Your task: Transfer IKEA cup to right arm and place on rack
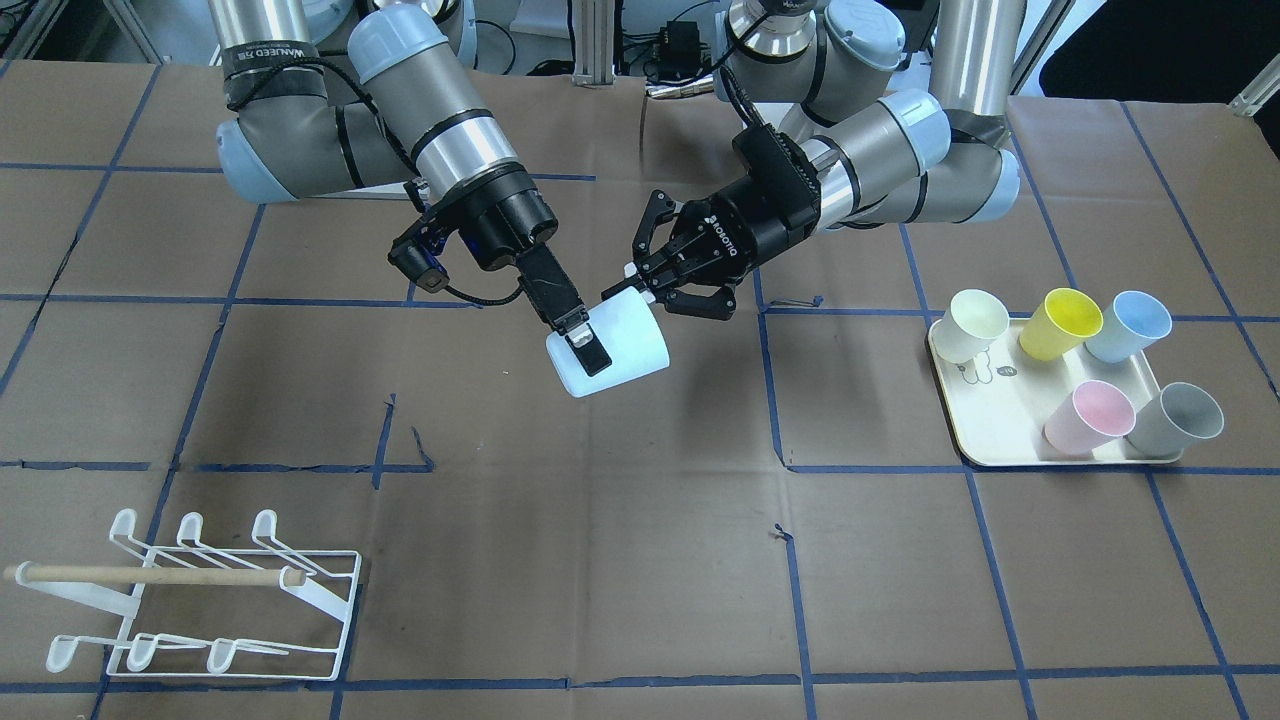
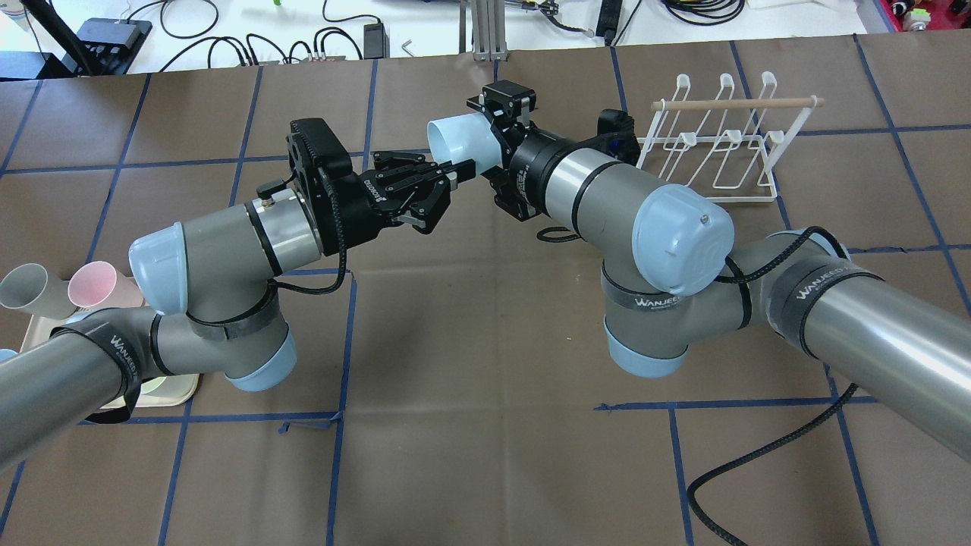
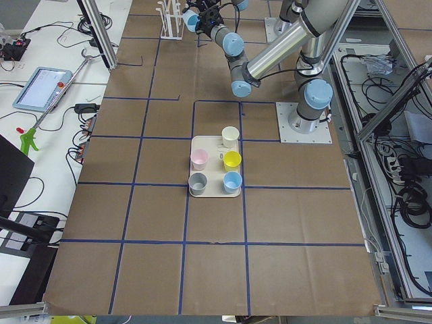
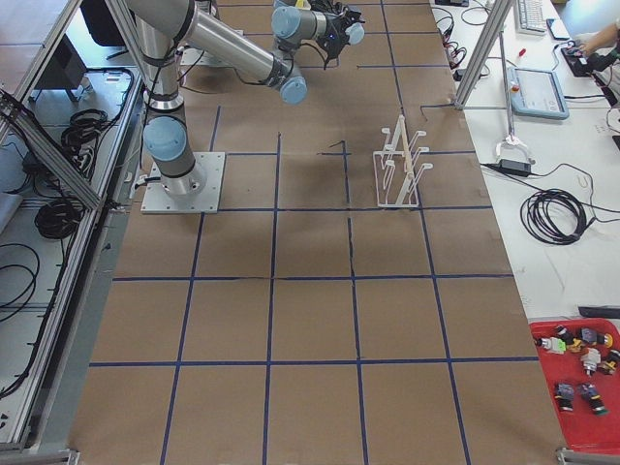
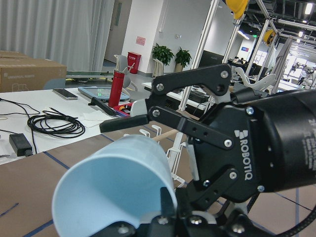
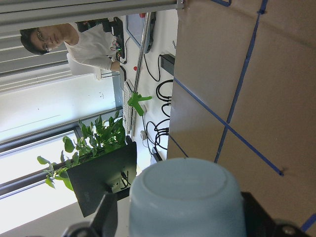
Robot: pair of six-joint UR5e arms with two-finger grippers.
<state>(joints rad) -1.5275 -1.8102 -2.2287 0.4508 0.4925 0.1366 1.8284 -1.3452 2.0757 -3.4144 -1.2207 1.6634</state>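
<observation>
The pale blue IKEA cup (image 1: 625,345) hangs on its side above the middle of the table. My right gripper (image 1: 600,355) is closing on its body; one finger (image 1: 588,352) lies over the near wall and the other is hidden. The cup also shows in the overhead view (image 2: 449,140), mouth toward my left arm. My left gripper (image 1: 668,290) is shut on the cup's rim. It also shows in the overhead view (image 2: 444,196). The right wrist view shows the cup's base (image 6: 185,197) between my fingers. The white wire rack (image 1: 200,600) stands on the right arm's side of the table.
A cream tray (image 1: 1000,445) on my left arm's side holds several upright cups: cream, yellow, blue, pink and grey. The rack (image 2: 721,152) stands just beyond my right forearm. An operator (image 6: 54,39) sits past the table's end.
</observation>
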